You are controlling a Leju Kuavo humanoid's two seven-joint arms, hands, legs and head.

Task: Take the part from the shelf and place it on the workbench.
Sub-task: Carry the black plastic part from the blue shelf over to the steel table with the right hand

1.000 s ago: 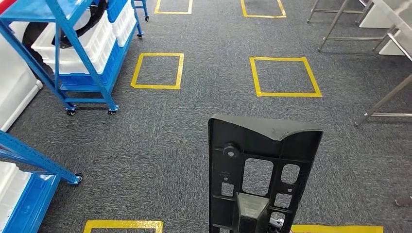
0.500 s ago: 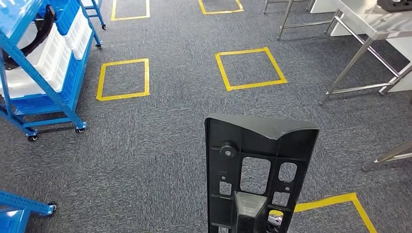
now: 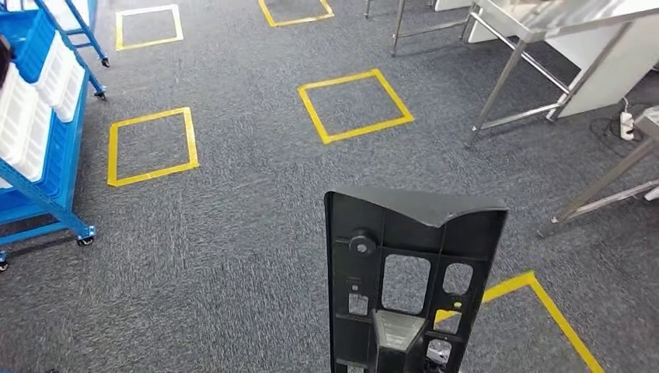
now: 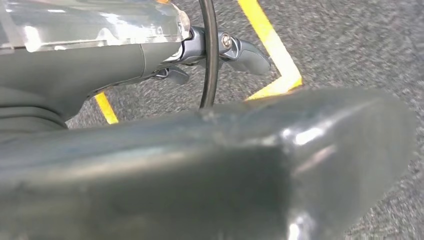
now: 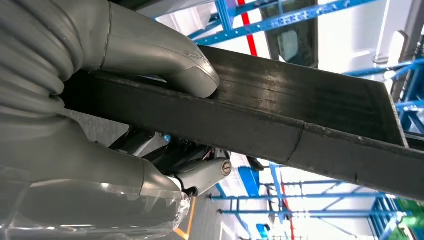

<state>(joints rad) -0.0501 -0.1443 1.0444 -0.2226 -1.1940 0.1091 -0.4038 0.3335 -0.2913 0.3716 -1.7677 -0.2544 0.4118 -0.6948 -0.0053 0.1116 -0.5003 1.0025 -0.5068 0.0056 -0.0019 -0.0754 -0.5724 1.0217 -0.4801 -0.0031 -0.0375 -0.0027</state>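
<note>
Black plastic panel part (image 3: 412, 272): upright, low centre of head view, above grey carpet (image 3: 233, 233); flanged top edge, round knob near upper left corner, several rectangular cut-outs, grey wedge-shaped boss at lower middle. Lower end cut off by picture's edge. Not on any workbench; carried in the air.

Right hand (image 5: 125, 100): clasped around the part's long dark bar (image 5: 300, 115) in right wrist view; thick grey thumb (image 5: 170, 65) pressed on one face, darker fingers (image 5: 200, 172) wrapped on the opposite face, bar running between them and out past the hand. Grey ribbed cover at the wrist.

Left hand (image 4: 150, 55): seen in left wrist view with its own thumb as a broad, blurred dark surface, fingers (image 4: 245, 52) extended along its far side; a thin black cable crossing in front. Any contact hidden; grasping or free, cannot tell.

Floor markings: yellow tape squares (image 3: 355, 105) on the carpet, one ahead of the part, one further left (image 3: 151, 146), a partial outline (image 3: 544, 311) behind the part's right edge.

Blue wheeled shelf rack (image 3: 47, 140): far left, white bins stacked within, well apart from the part.

Metal-legged workbench (image 3: 544, 47): upper right, pale top, steel legs and crossbars; well apart from the part.
</note>
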